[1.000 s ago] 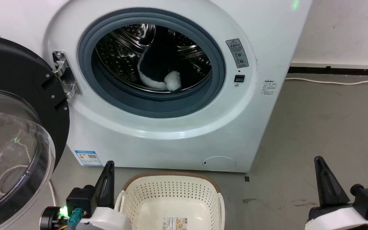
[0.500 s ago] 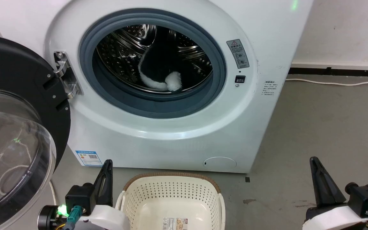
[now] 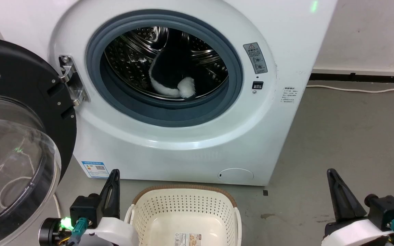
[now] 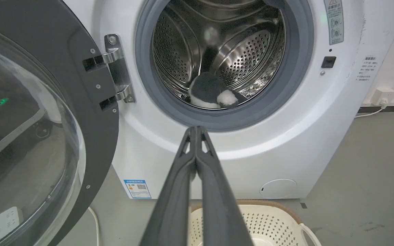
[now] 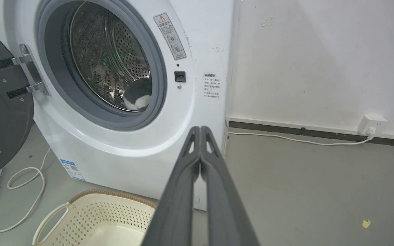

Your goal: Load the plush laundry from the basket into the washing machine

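Note:
The black plush laundry (image 3: 173, 77) with its white fuzzy edge lies inside the steel drum of the white washing machine (image 3: 190, 143), also visible as the plush (image 4: 210, 94) and plush (image 5: 139, 95) in the wrist views. The black-framed bubble door (image 3: 15, 136) stands swung open at the left. On the floor before the washer sits the cream basket (image 3: 183, 215), nothing in it but its bottom label. My left gripper (image 3: 114, 176) is shut and holds nothing, left of the basket. My right gripper (image 3: 330, 174) is shut with nothing in it, over the floor to the right.
A white cable (image 3: 357, 89) runs along the grey floor by the back wall to a wall socket (image 5: 371, 124). A white power strip (image 4: 3, 222) and looped cord (image 5: 29, 177) lie on the floor under the open door. Bare floor (image 3: 347, 136) stretches right of the washer.
The head view has shifted slightly. My right gripper shows a little further left and lower in it; the left gripper has barely shifted. The plush and basket stay put.

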`<state>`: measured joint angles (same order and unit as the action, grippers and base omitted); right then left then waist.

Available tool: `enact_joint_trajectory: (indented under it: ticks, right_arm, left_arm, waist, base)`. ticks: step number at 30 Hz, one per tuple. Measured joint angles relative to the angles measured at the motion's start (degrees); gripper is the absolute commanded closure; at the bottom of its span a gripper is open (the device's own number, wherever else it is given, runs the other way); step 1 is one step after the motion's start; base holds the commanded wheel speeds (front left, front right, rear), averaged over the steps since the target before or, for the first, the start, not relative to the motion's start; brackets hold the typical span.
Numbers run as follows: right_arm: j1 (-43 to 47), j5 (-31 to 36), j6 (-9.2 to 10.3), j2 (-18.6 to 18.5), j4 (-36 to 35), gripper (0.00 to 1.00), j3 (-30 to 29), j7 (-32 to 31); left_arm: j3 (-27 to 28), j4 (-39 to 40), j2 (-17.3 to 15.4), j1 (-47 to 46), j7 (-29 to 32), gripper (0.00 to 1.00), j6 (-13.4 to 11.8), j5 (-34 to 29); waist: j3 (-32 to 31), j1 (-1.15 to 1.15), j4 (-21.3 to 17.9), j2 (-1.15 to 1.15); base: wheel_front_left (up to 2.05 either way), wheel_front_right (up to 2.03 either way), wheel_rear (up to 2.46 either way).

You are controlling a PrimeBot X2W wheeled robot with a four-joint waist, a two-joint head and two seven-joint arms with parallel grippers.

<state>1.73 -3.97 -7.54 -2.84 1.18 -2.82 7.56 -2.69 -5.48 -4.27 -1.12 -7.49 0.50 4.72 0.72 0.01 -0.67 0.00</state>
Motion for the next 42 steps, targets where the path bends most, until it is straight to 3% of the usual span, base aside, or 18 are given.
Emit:
enact_joint_trajectory:
  ticks: [42]
  right_arm:
    - [-0.79,2.50,0.00,0.00,-0.55,1.00,1.76,-4.95]
  left_arm:
    - [1.68,3.45,0.98,0.01,4.93,1.00,-0.33,-2.69]
  waist:
    - [-0.48,-0.01,0.45,0.00]
  base:
    - [0.00,0.00,0.00]
